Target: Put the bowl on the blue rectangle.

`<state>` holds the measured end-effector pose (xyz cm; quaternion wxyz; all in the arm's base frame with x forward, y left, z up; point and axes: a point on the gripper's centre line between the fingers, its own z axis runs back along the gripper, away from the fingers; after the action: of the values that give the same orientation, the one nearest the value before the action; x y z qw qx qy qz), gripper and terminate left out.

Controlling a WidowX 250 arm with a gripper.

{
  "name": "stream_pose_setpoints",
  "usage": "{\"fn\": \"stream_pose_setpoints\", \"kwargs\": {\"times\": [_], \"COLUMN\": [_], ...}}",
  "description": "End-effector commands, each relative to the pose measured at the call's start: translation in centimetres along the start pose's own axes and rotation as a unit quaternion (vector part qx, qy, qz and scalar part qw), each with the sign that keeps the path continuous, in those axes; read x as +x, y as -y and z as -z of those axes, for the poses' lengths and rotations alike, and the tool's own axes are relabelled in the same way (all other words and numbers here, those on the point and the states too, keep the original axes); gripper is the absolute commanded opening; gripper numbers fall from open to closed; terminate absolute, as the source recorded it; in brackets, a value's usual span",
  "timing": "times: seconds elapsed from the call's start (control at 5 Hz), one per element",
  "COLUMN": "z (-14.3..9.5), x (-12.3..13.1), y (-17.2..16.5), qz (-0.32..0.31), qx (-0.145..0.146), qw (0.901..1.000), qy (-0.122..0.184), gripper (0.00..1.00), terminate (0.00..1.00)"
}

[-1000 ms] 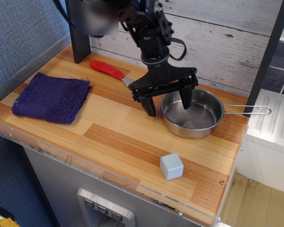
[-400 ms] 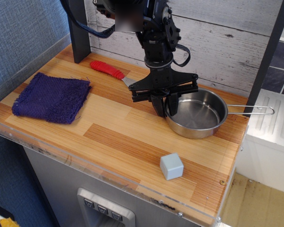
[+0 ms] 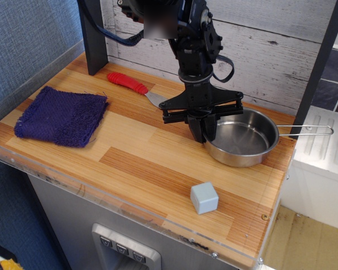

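Observation:
The bowl (image 3: 242,139) is a shiny shallow steel pan with a long wire handle pointing right, at the right side of the wooden table. My gripper (image 3: 203,133) is shut on the bowl's left rim and holds it level, still resting on the wood. The blue rectangle (image 3: 62,115) is a dark blue-purple knitted cloth lying flat at the table's left, far from the bowl and gripper.
A red-handled tool (image 3: 132,85) lies at the back between cloth and gripper. A small grey-blue cube (image 3: 204,197) sits near the front edge below the bowl. A dark post (image 3: 318,62) stands at the right; a plank wall runs behind.
My gripper closed from open onto the bowl's left rim. The bowl shifted right.

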<state>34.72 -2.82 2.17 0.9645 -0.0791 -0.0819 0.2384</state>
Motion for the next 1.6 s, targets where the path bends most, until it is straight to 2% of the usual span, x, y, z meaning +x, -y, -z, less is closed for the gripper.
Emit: {"fn": "stream_pose_setpoints", "kwargs": {"times": [0.0, 0.4, 0.6, 0.8, 1.0, 1.2, 1.4], "z": [-3.9, -8.8, -11.7, -13.9, -15.6, -16.3, -16.1], "x": [1.9, 2.8, 2.1, 0.2, -1.4, -1.7, -0.4], "y": [-0.2, -1.8, -3.5, -5.6, -7.5, -9.8, -12.4], "qz": [0.037, 0.067, 0.088, 0.088, 0.082, 0.075, 0.066], "qx": [-0.031, -0.037, -0.03, -0.024, -0.03, -0.027, -0.012], "qw": [0.9982, 0.9953, 0.9931, 0.9929, 0.9925, 0.9927, 0.9928], "qy": [0.034, 0.059, 0.072, 0.076, 0.085, 0.09, 0.099], "gripper": [0.0, 0.0, 0.0, 0.0, 0.0, 0.0, 0.0], "terminate": [0.0, 0.0, 0.0, 0.0, 0.0, 0.0, 0.0]}}
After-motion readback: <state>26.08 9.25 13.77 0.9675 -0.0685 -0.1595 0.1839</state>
